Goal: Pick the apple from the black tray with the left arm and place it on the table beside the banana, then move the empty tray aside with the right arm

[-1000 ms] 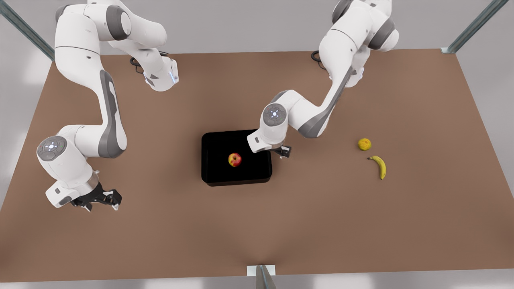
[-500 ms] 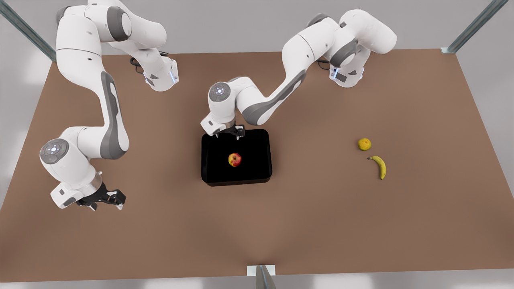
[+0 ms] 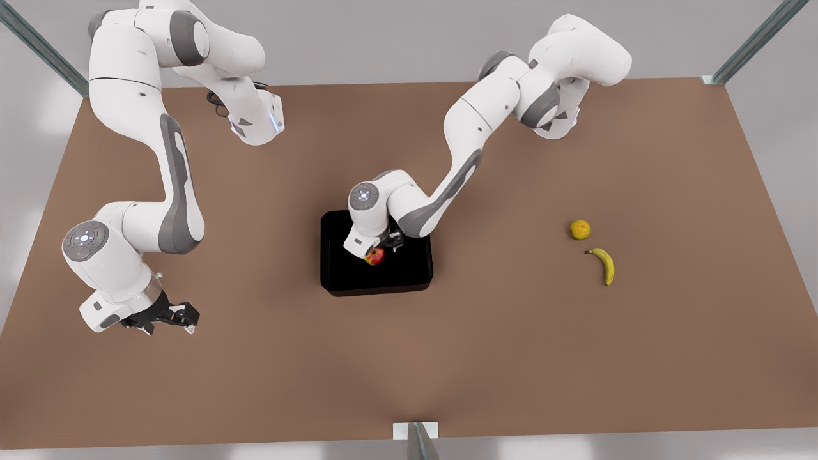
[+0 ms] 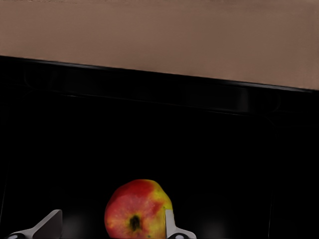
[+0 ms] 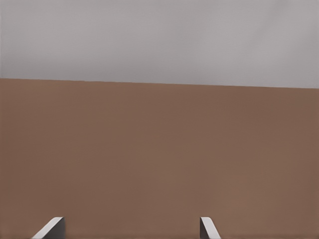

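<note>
At the front view's left, the right gripper (image 3: 167, 317) hangs low over bare table (image 3: 255, 383), well apart from every fruit, while its arm waits. Its fingers (image 5: 52, 228) stand spread wide with nothing but brown tabletop between them.

Near the middle of the table sits the black tray (image 3: 339, 281), flat on the surface. The apple (image 3: 376, 257) lies on the tray floor, roughly central, its red-and-yellow skin partly covered from above by the left gripper (image 3: 378, 248), which reaches down into the tray from the arm based at the back. In the left wrist view the apple (image 4: 137, 211) sits between the two fingertips (image 4: 169, 226), one tip just at its yellow side and the other apart from it with dark tray floor between, so the gripper is open around the fruit and not clamped.

Toward the front view's right, well apart from the tray, a bumpy round yellow fruit (image 3: 580, 229) rests on the table, and the banana (image 3: 604, 264) lies just beside it, nearer the camera.
</note>
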`<action>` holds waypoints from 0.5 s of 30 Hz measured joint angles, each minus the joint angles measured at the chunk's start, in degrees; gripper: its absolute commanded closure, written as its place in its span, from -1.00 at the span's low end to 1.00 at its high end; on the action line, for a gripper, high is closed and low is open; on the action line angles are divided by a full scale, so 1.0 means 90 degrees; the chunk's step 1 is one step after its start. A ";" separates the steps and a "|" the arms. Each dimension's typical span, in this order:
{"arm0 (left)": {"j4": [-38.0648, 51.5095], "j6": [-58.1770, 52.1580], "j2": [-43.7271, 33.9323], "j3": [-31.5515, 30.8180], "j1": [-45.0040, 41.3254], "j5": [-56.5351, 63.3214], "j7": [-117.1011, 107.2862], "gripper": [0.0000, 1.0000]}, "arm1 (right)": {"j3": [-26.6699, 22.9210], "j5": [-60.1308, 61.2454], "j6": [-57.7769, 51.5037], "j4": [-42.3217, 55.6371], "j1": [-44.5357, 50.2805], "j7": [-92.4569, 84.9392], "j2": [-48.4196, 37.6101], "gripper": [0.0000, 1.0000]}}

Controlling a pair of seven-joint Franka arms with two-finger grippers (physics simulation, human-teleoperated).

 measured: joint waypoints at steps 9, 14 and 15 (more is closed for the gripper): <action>0.0002 0.0656 0.0153 -0.0020 -0.0067 0.0350 -0.0364 -1.00 | 0.0000 0.0000 0.0000 -0.0002 0.0000 0.0004 0.0000 -1.00; -0.0002 0.0772 0.0258 -0.0024 -0.0135 0.0522 -0.0486 -1.00 | 0.0000 0.0000 0.0000 0.0003 0.0000 0.0006 0.0000 -1.00; -0.0006 0.0777 0.0263 -0.0027 -0.0159 0.0563 -0.0503 -1.00 | 0.0000 0.0000 0.0000 0.0004 0.0000 0.0006 0.0000 -1.00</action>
